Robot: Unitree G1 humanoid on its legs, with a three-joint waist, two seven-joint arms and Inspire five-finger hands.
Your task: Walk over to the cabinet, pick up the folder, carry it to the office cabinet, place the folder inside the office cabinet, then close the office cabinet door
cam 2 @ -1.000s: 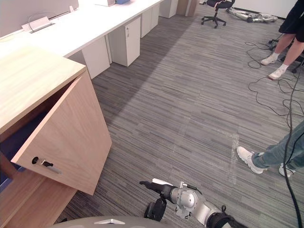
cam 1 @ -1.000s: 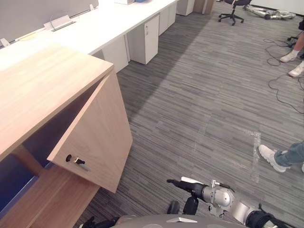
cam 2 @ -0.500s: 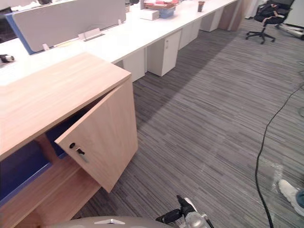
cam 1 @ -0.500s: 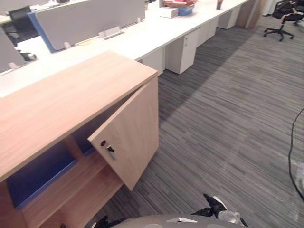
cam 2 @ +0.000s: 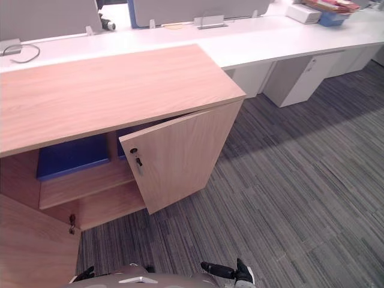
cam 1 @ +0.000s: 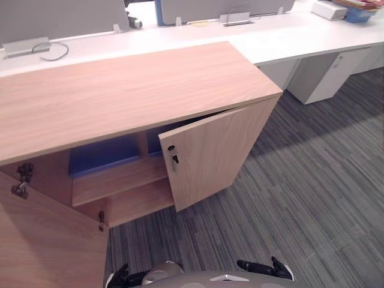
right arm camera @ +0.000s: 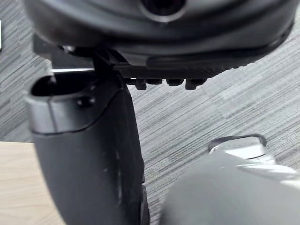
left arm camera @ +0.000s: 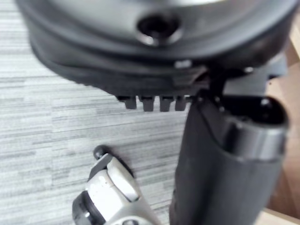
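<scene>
View from the robot's head, looking down at a low wooden office cabinet (cam 1: 120,90) standing on grey striped carpet, with a long white table (cam 1: 300,36) and grey screens behind it on the far side. Both cabinet doors are open. The right door (cam 1: 216,153) stands roughly half ajar, its free edge pointing towards the robot, with a small key (cam 1: 174,157) hanging in its lock. The left door (cam 1: 48,240) is swung wide and fills the near left corner. Inside, on the upper shelf of the left compartment, lies a flat blue folder (cam 1: 102,155); a further sliver of blue shows just right of the divider. Neither hand carries anything. The right hand (cam 1: 264,268) sits low at the near edge, well apart from the cabinet, its fingers (cam 2: 217,270) stretched out straight and empty. The left hand (cam 1: 120,277) shows at the near edge too, close to the left door's bottom corner; whether it is spread or closed cannot be told. With the folder resting in the cabinet, the step in hand appears to be closing the doors. The next move probably calls for stepping nearer, raising a hand to the outer face of an open door near its free edge, and pushing it steadily inward until it meets the cabinet front, keeping clear of the protruding key.
</scene>
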